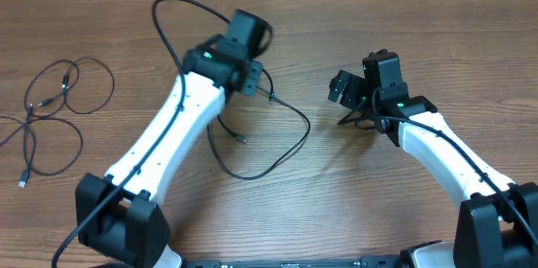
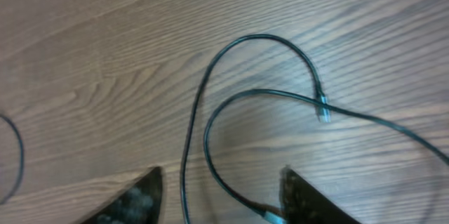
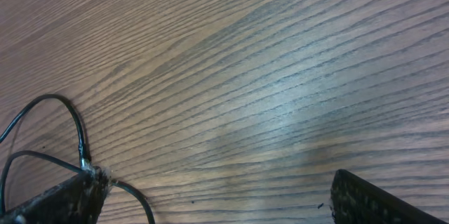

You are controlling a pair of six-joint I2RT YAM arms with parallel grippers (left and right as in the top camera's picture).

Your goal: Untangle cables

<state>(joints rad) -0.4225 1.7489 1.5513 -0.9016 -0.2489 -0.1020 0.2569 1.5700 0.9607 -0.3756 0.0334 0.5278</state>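
- Two strands of cable (image 2: 259, 37) run up between the fingers of the left gripper (image 2: 221, 173). Its jaws are apart with nothing pinched, and a small plug end (image 2: 269, 215) sits right by one finger's inner edge.
- Just ahead of that gripper the cable curls into a loop, with another plug (image 2: 322, 110) lying across a strand.
- Right gripper (image 3: 217, 176) is spread wide over the table (image 3: 295, 76), holding nothing. A cable loop (image 3: 52, 97) ends right at one fingertip.
- Way off past the left gripper's outer side, more cables (image 1: 64, 83) lie in loose loops.
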